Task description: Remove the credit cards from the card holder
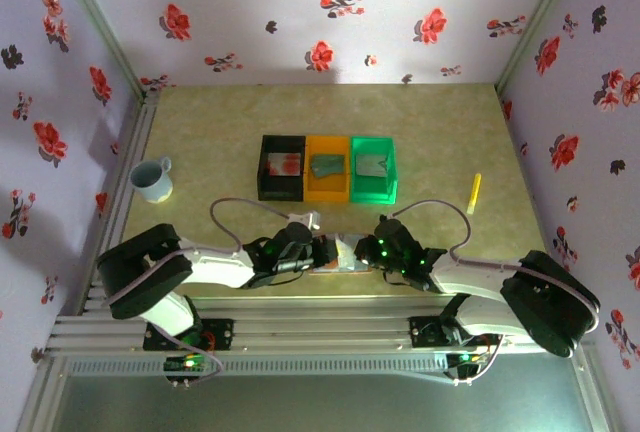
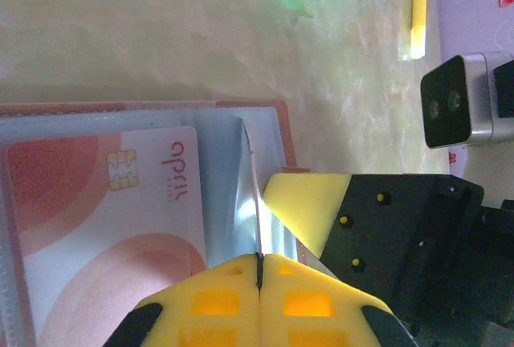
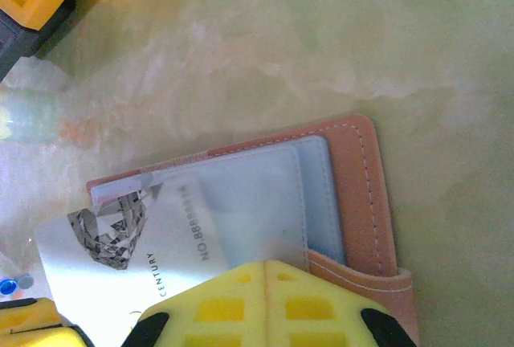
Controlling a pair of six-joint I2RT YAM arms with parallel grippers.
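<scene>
The card holder (image 1: 334, 268) lies open on the table between the two arms, pinkish-tan outside (image 3: 361, 194) and blue-grey with clear sleeves inside (image 2: 218, 172). One credit card (image 2: 96, 226), pale with red-orange blotches, lies flat in a sleeve. A silver-white credit card (image 3: 112, 267) sticks partway out of another sleeve. My left gripper (image 2: 259, 257) is shut on this card, which shows edge-on as a thin sheet rising from the holder. My right gripper (image 3: 265, 265) is shut, its yellow fingers (image 2: 312, 206) pressing on the holder's sleeve right beside the sheet.
Black (image 1: 282, 167), orange (image 1: 328, 167) and green (image 1: 373, 167) bins stand in a row behind the arms, each with something flat inside. A pale blue cup (image 1: 152, 180) stands at the left. A yellow marker (image 1: 474, 192) lies at the right.
</scene>
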